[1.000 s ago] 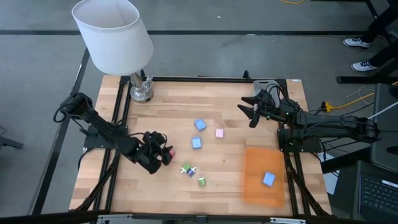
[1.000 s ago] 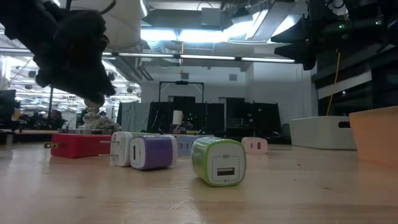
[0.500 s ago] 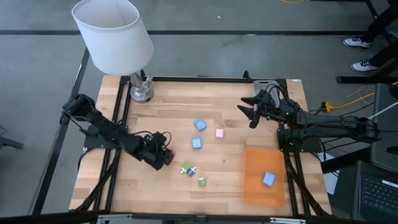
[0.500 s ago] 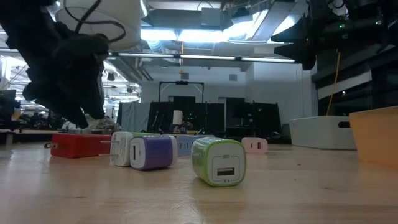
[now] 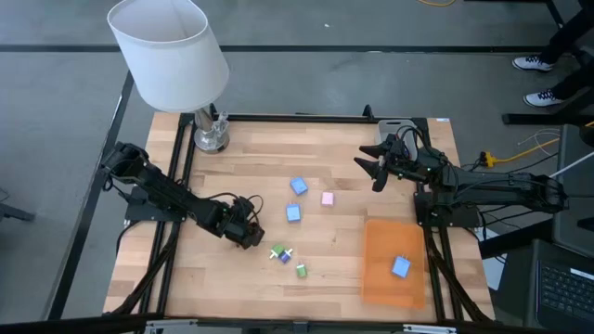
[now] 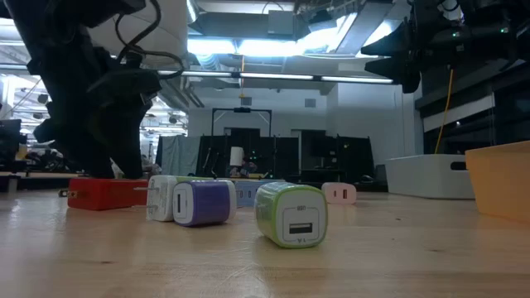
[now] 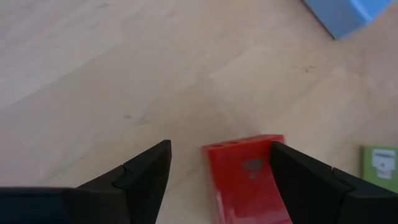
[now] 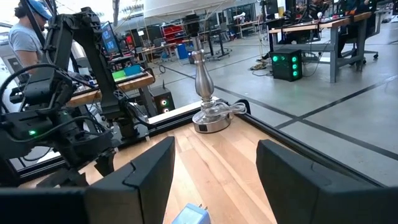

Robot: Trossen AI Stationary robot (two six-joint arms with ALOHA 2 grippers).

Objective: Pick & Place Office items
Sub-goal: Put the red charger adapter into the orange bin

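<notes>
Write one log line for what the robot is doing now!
left gripper: open, just above red charger | right gripper: open, waiting | orange tray: one blue charger

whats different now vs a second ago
The left gripper has come down, and its fingers now stand open just above the red charger on the table. Nothing is lifted. The right gripper stayed raised and open, and the other chargers and the orange bin have not moved.
</notes>
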